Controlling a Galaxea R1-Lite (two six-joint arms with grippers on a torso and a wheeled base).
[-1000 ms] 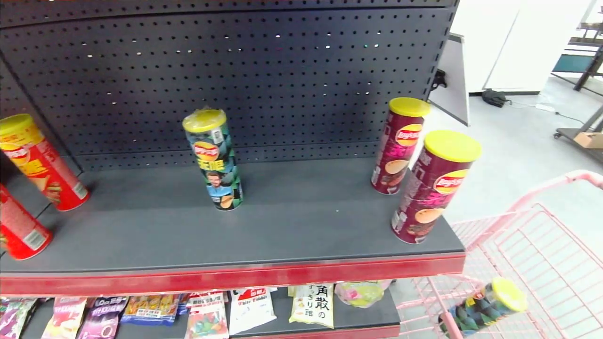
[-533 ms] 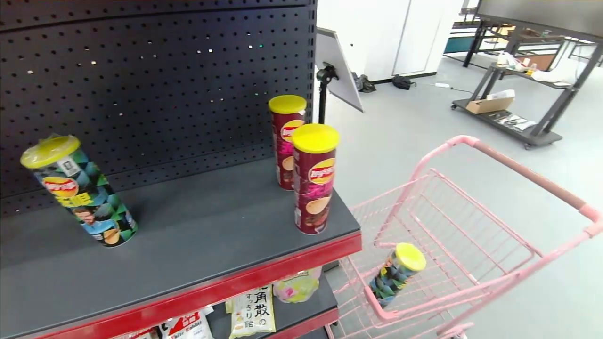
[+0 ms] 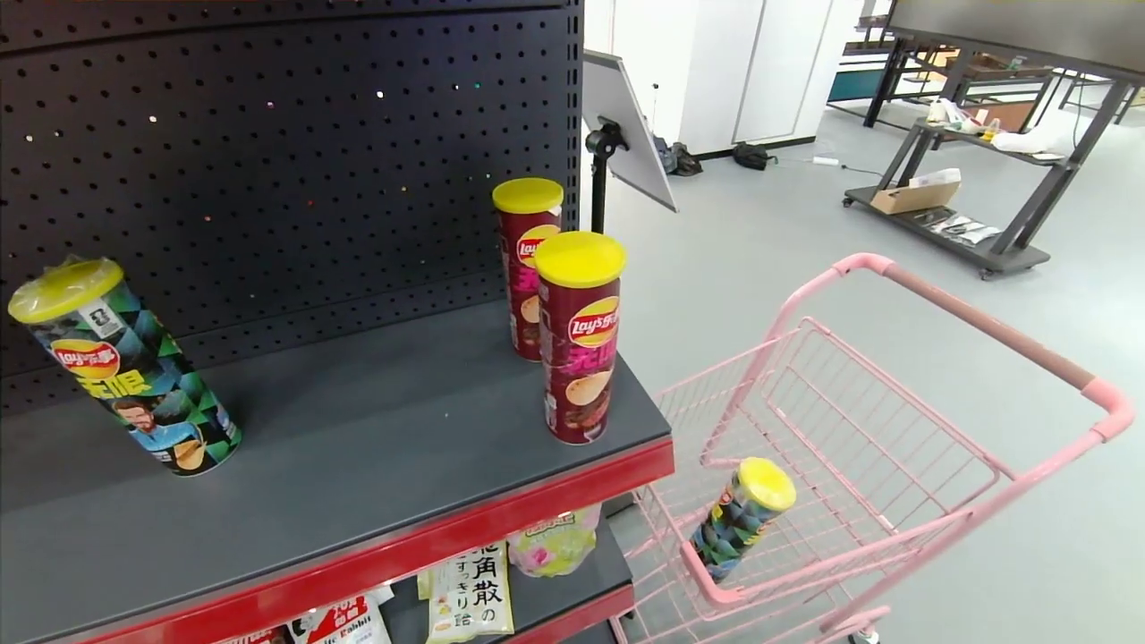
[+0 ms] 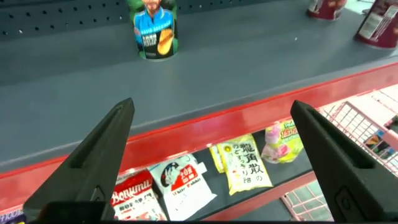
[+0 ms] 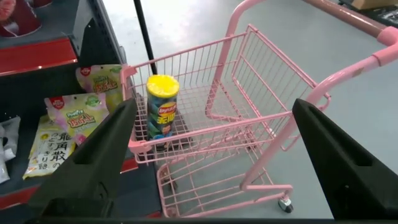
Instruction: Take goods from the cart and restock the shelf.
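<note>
A green-and-blue patterned chip can [image 3: 125, 367] stands at the left of the grey shelf [image 3: 376, 420]. Two maroon chip cans [image 3: 577, 340] [image 3: 528, 259] stand at its right end, one behind the other. Beside the shelf stands the pink cart [image 3: 966, 313], with one patterned can [image 3: 742, 519] leaning in its front corner. My left gripper [image 4: 212, 106] hangs open in front of the shelf's red edge [image 4: 205, 127], below the patterned can [image 4: 154, 28]. My right gripper [image 5: 212, 102] is open short of the cart [image 5: 387, 55], with the yellow-lidded can [image 5: 161, 109] ahead of it.
Snack bags [image 3: 470, 586] lie on the lower shelf under the red edge. A black pegboard [image 3: 286, 152] backs the shelf. A tilted board on a stand [image 3: 626, 134] is behind the shelf's end, and a black trolley [image 3: 966, 215] is far across the open grey floor.
The head camera has swung to the right, bringing the whole cart into view; the red cans at the left have left the picture. The cans themselves have not moved.
</note>
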